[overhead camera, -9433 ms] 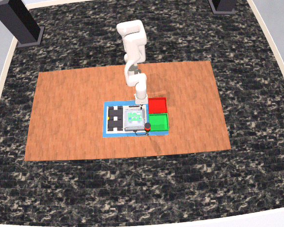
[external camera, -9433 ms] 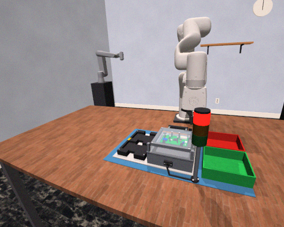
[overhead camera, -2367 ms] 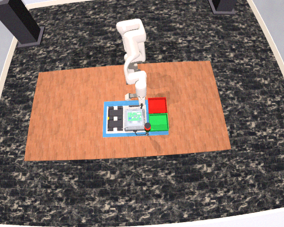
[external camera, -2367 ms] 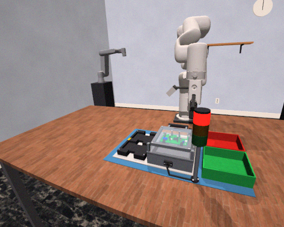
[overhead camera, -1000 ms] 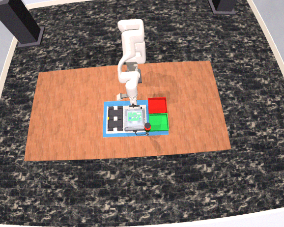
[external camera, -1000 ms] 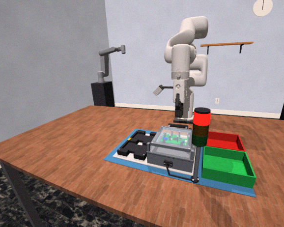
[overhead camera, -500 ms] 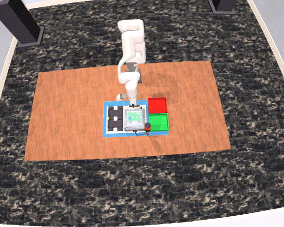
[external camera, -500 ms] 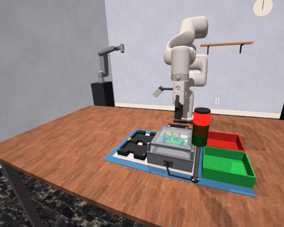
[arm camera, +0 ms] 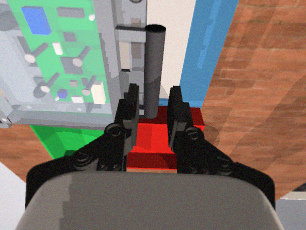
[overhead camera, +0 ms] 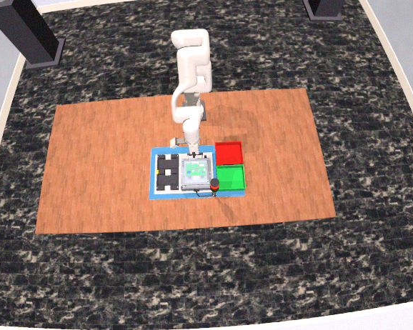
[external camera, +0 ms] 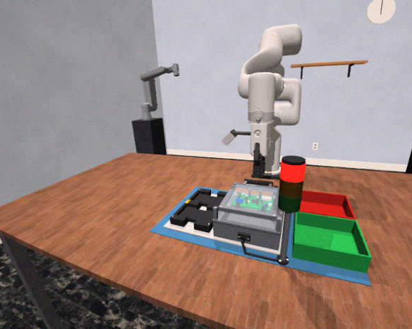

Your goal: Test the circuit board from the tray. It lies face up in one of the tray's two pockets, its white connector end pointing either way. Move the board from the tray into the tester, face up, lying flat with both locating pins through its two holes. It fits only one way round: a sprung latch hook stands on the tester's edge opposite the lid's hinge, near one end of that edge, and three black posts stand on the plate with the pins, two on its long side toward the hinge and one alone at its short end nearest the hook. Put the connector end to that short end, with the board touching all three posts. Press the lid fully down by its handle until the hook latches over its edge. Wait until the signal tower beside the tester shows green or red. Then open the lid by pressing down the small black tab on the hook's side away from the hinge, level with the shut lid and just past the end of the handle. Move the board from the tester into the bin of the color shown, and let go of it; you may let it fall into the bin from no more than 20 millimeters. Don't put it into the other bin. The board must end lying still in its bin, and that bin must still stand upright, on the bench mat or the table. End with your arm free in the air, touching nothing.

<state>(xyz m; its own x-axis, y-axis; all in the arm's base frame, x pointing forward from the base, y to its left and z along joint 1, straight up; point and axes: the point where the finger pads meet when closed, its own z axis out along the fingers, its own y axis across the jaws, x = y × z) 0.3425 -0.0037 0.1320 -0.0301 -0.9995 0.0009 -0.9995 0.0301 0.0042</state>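
Note:
The green circuit board (overhead camera: 196, 168) lies face up in the grey tester (external camera: 250, 217) under the shut clear lid; it also shows in the wrist view (arm camera: 55, 55). The signal tower (external camera: 292, 185) beside the tester shows red at its top. My gripper (external camera: 258, 172) hangs just above the lid's dark handle (arm camera: 154, 70) at the tester's far edge, apart from it. Its fingers stand close together with a narrow gap and hold nothing.
The black tray (external camera: 198, 211) stands left of the tester, both pockets empty. The red bin (external camera: 325, 204) and the green bin (external camera: 326, 240) stand right of the tester on the blue mat. The tower's pole stands at the tester's near right corner.

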